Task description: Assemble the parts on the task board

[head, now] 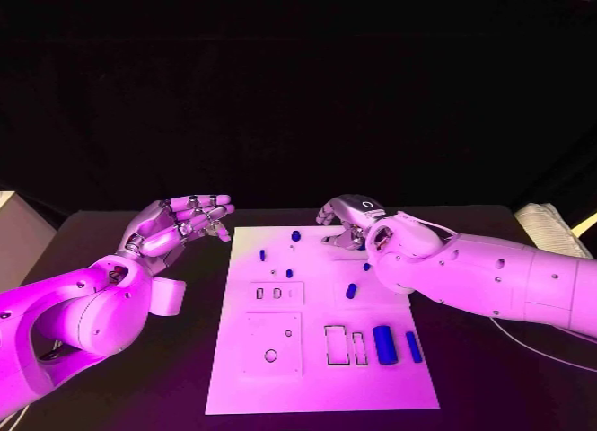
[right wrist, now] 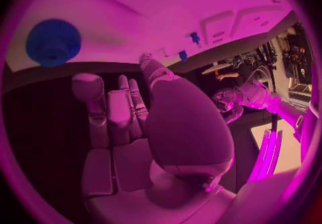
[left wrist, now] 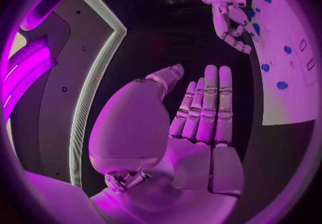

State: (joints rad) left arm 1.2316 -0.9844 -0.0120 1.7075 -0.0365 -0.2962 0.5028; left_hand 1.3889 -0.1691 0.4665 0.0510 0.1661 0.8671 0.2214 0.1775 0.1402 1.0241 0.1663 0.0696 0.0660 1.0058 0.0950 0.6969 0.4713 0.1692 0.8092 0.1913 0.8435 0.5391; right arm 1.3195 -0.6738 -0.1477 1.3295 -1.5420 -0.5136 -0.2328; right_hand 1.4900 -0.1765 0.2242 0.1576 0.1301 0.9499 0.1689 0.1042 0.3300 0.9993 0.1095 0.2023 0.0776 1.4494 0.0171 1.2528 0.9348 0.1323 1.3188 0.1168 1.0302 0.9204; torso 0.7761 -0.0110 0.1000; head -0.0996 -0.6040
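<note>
Dim magenta light (wrist views bend at edges), black backdrop.

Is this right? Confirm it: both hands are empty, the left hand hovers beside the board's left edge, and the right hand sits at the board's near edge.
One thing is wrong. The right hand is at the far edge of the task board, not the near one, as the head view shows. The left hand does hover off the board's left side, and both hands hold nothing.

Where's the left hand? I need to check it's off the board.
In the head view the left hand is over the black table, left of the board.
</note>
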